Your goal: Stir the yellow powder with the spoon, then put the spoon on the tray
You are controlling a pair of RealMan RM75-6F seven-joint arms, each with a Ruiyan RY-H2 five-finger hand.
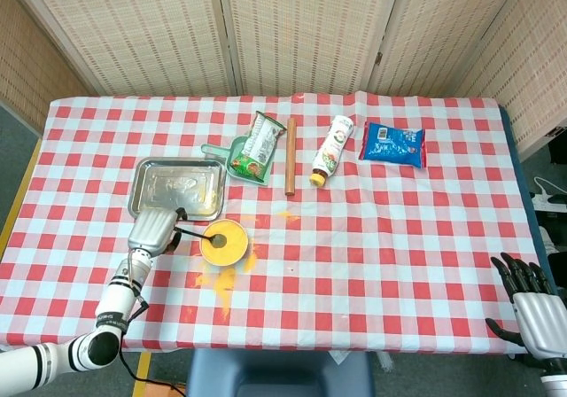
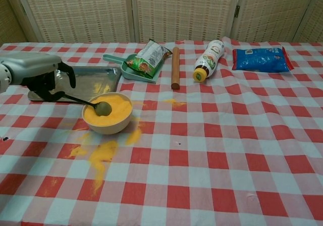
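Observation:
A cream bowl (image 1: pixel 223 243) (image 2: pixel 107 116) of yellow powder stands just in front of the metal tray (image 1: pixel 177 187) (image 2: pixel 86 79). The dark spoon (image 2: pixel 102 108) lies with its head in the powder, and its handle (image 1: pixel 190 234) runs out to the left. My left hand (image 1: pixel 152 230) (image 2: pixel 40 72) is left of the bowl, at the tray's near edge, and its dark fingers (image 2: pixel 49 87) are open around the handle's end. At the table's near right corner my right hand (image 1: pixel 530 301) hovers with fingers spread, holding nothing.
Spilled yellow powder (image 2: pixel 101 153) streaks the cloth in front of the bowl. Behind it lie a green scoop with a snack bag (image 2: pixel 146 59), a wooden stick (image 2: pixel 175 67), a sauce bottle (image 2: pixel 209 59) and a blue packet (image 2: pixel 261 58).

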